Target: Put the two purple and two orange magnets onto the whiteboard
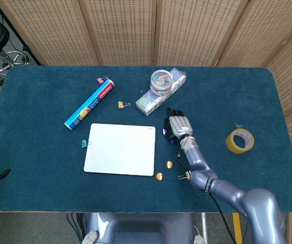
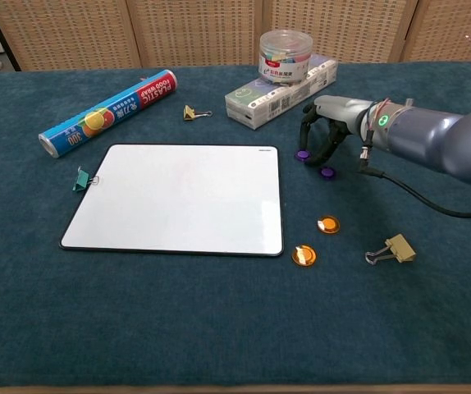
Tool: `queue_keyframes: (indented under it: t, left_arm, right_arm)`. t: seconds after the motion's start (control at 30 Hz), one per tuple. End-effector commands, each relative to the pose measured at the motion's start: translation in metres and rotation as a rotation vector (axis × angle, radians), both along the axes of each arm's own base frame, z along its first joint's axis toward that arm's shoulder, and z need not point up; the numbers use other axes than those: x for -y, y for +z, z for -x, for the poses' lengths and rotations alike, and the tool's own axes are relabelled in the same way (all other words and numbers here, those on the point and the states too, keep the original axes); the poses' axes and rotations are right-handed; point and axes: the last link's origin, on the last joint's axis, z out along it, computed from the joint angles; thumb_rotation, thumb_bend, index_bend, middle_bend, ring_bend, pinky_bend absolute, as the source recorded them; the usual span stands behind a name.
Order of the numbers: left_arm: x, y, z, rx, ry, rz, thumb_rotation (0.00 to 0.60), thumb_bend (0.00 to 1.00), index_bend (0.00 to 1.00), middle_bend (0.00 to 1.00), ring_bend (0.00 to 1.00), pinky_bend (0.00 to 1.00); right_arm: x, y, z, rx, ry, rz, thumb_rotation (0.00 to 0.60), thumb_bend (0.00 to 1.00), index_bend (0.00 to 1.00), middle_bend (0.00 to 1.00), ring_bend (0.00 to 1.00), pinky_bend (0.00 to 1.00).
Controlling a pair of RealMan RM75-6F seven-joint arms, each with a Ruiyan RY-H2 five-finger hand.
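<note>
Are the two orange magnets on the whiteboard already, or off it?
Off it. Both orange magnets lie on the blue cloth just right of the whiteboard, whose white surface shows bare.

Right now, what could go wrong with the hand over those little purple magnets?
The right hand arches over two purple magnets lying close together, so it might nudge one while picking the other, or the two might snap together. The whiteboard lies flat with nothing holding it, so a dropped magnet could land off its edge.
</note>
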Motion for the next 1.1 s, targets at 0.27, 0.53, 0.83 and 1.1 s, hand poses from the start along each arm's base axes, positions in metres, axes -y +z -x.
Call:
queue_keyframes:
  t: [0.27,0.53,0.83,1.1]
  left_arm:
    - [0.0,0.0,0.0,0.0,-0.002,0.001,0.6,0.07,0.0,0.0,0.0,0.0]
    - [0.001,0.001,-0.001,0.006,-0.007,0.002,0.6,0.07,0.0,0.0,0.0,0.0]
    - [0.002,0.004,0.0,0.021,-0.009,0.001,0.6,0.07,0.0,0.0,0.0,0.0]
    - [0.002,0.008,0.001,0.041,-0.002,0.005,0.6,0.07,0.0,0.0,0.0,0.0]
  right_arm:
    - [-0.002,0.008,-0.004,0.031,0.016,0.019,0.6,0.38,0.52,0.0,0.0,0.0]
    - [-0.008,0.017,-0.024,0.074,0.078,0.038,0.6,0.41,0.52,0.0,0.0,0.0]
    - [-0.022,-0.003,-0.077,0.112,0.163,-0.001,0.6,0.42,0.52,0.0,0.0,0.0]
    - [-0.033,-0.037,-0.113,0.072,0.217,-0.039,0.6,0.42,0.52,0.0,0.0,0.0]
